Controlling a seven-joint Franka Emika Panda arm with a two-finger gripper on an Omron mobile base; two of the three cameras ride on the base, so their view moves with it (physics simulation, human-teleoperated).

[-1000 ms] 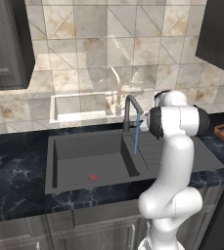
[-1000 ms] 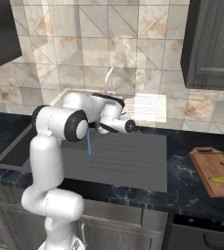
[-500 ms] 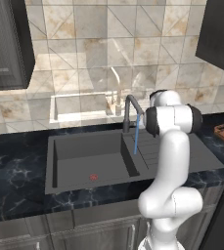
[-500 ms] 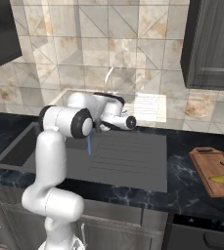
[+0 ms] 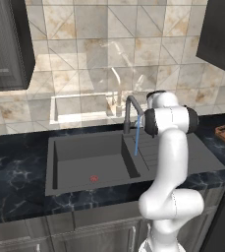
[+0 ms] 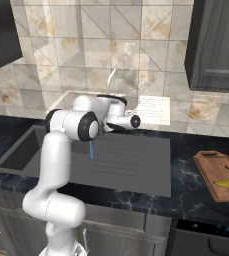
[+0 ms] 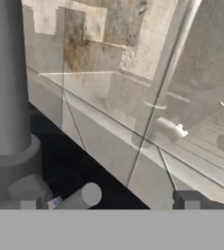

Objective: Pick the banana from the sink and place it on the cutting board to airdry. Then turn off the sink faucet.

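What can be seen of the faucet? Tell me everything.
The faucet is slim, dark grey and looks like metal: an upright stem at the back rim of the sink, bending into an angled spout. A thin blue stream falls from the spout, so it is running. In the hand view its thick stem stands close, with a stubby grey lever at the base. The open gripper is right by it; contact cannot be told.
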